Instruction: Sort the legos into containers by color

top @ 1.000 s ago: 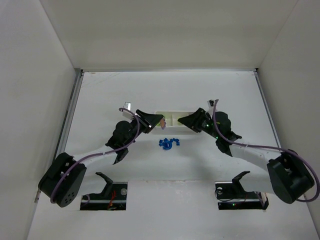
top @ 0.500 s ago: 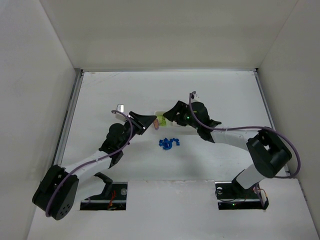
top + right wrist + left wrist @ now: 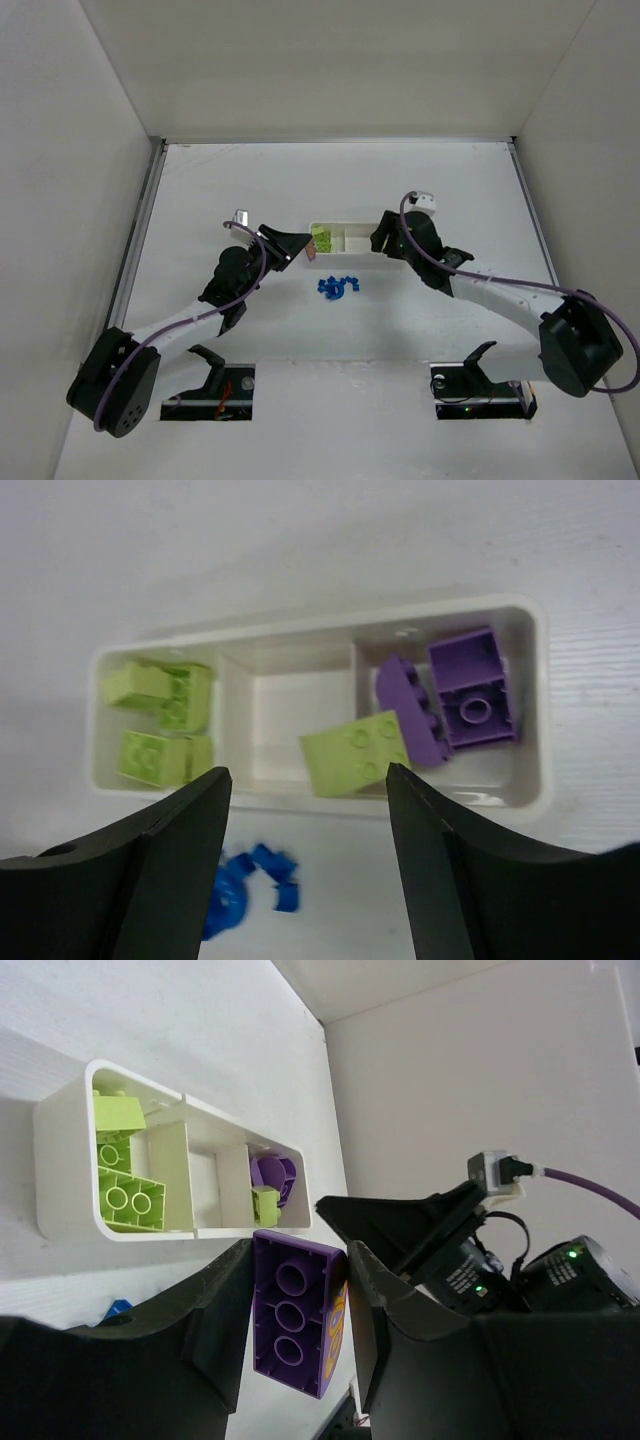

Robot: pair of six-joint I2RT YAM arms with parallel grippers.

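purple lego [image 3: 293, 1318] is clamped in my left gripper [image 3: 297, 248], hollow underside facing the wrist cam. it's held up off the table [image 3: 220, 190], right at the left end of the tray [image 3: 290, 720].

the tray's long axis runs left to right, straight away from that gripper. going along it:
- the left compartment has the yellow-green legos [image 3: 160, 725]
- the middle one has nothing in it that i can see
- the right compartment has the purple ones [image 3: 465, 690]

there's also a stray yellow-green brick [image 3: 355, 752] sitting at the divider between middle and right. can't tell which side it's really in.

so the spot my brick wants is the far end of the tray from where i'm holding it, with the whole tray length in between. my right gripper [image 3: 305, 775] hangs over that right part, fingers spread, nothing in them. that makes it the nearer arm to the purple compartment, and kinda in the way i reckon.

blue legos [image 3: 338, 287] sit in a little heap on the table just on the near side of the tray. none of them are in the tray.
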